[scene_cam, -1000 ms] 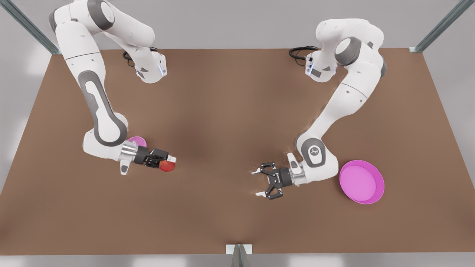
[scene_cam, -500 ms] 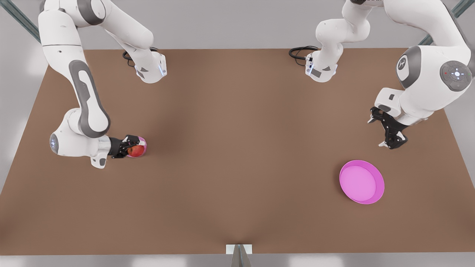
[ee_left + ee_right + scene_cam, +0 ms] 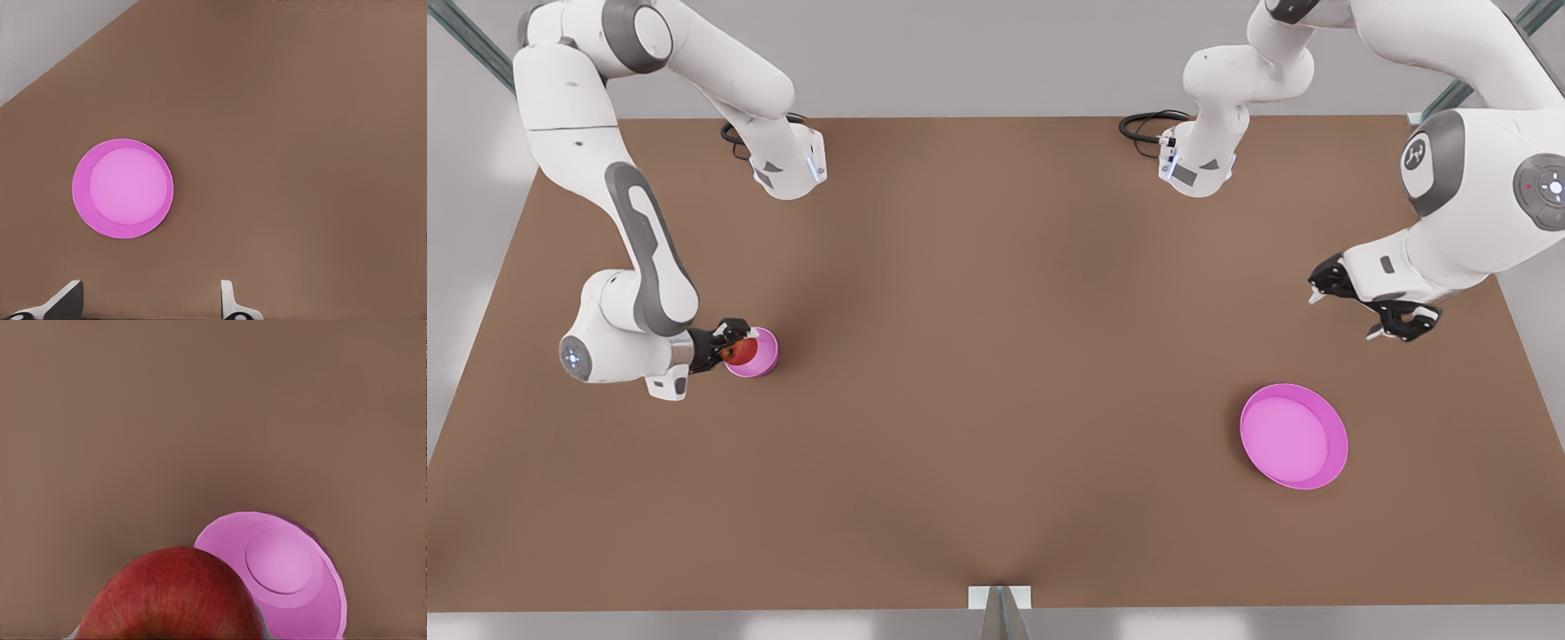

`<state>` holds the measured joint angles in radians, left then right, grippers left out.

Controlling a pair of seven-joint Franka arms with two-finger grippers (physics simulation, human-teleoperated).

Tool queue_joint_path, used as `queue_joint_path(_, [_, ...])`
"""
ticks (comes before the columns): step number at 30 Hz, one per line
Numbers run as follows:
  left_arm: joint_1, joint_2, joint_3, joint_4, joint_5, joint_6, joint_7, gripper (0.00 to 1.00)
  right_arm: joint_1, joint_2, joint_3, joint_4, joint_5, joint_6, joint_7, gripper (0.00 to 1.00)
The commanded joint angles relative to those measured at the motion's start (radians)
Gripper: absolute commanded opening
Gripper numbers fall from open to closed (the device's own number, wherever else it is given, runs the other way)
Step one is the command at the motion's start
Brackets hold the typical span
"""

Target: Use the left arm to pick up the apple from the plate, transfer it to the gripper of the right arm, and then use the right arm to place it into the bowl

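Holding the apple [image 3: 740,349] in my right tool [image 3: 727,345], I have it clamped between the fingers just over the near rim of the bowl [image 3: 758,354], at the front view's left side of the table [image 3: 978,373]. In the right wrist view the apple [image 3: 172,595] sits close to the camera, red and round, overlapping the edge of the bowl [image 3: 287,580] beyond it; the bowl's inside is bare pink, and I cannot tell whether the apple touches its rim. The right arm [image 3: 636,267] bends down from the table's far edge to reach this spot.

My left tool [image 3: 1371,309] hangs above the table at the front view's right, well apart from the apple and the bowl, with its fingers spread and nothing between them. The left arm [image 3: 1458,213] waits there. In the left wrist view the two fingertips [image 3: 230,301] show wide apart, and the plate [image 3: 123,189] lies flat on the table farther off. In the front view the plate [image 3: 1294,436] rests on the table nearer the camera than the left tool, not touched by it.
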<state>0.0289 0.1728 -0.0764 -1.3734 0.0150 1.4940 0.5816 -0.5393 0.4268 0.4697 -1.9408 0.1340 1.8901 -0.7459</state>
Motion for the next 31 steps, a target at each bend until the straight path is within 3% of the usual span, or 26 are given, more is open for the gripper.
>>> queue_joint_path(1, [0.0,-0.001,0.0,0.0,0.002,-0.009,-0.479,1.0,-0.002,0.001,0.0,0.0,-0.016,0.007,0.005,0.77])
queue_joint_path(2, [0.002,-0.001,0.0,0.0,0.002,-0.009,-0.479,1.0,-0.002,0.004,0.0,0.0,-0.016,0.007,0.005,0.78])
queue_joint_path(4, [0.002,-0.001,0.0,0.0,0.002,-0.009,-0.479,1.0,-0.002,0.004,0.0,0.0,-0.017,0.007,0.005,1.0])
queue_joint_path(12, [0.0,-0.001,0.0,0.0,0.002,-0.009,-0.482,1.0,-0.027,0.02,-0.002,0.008,-0.028,0.006,-0.006,1.0])
queue_joint_path(14, [0.0,0.001,0.0,0.0,0.005,-0.009,-0.485,1.0,-0.022,0.015,0.001,0.164,-0.097,-0.055,0.025,1.0])
queue_joint_path(16, [0.0,0.002,0.0,0.0,0.005,-0.004,-0.485,1.0,0.044,0.013,0.012,0.572,-0.209,-0.259,0.203,1.0])
queue_joint_path(18, [0.0,0.008,0.0,0.0,0.008,-0.001,-0.488,1.0,0.085,-0.075,0.012,0.681,-0.275,-0.299,0.322,1.0])
queue_joint_path(21, [-0.001,0.045,-0.002,0.033,0.008,0.002,-0.551,1.0,0.09,-0.123,0.015,0.68,-0.284,-0.362,0.571,1.0])
queue_joint_path(22, [-0.001,0.051,-0.002,0.04,0.008,0.002,-0.552,1.0,0.221,-0.18,-0.121,0.677,-0.281,-0.387,0.573,1.0])
queue_joint_path(23, [-0.001,0.051,-0.002,0.04,0.008,0.002,-0.549,1.0,0.439,-0.213,-0.374,0.655,-0.225,-0.416,0.606,1.0])
queue_joint_path(24, [-0.003,0.053,-0.005,0.04,0.008,0.002,-0.548,1.0,0.453,-0.244,-0.434,0.625,-0.119,-0.441,0.652,1.0])
queue_joint_path(31, [-0.015,0.053,-0.005,0.042,0.008,0.002,-0.549,1.0,0.469,-0.227,-0.425,0.635,-0.16,-0.439,0.686,1.0])
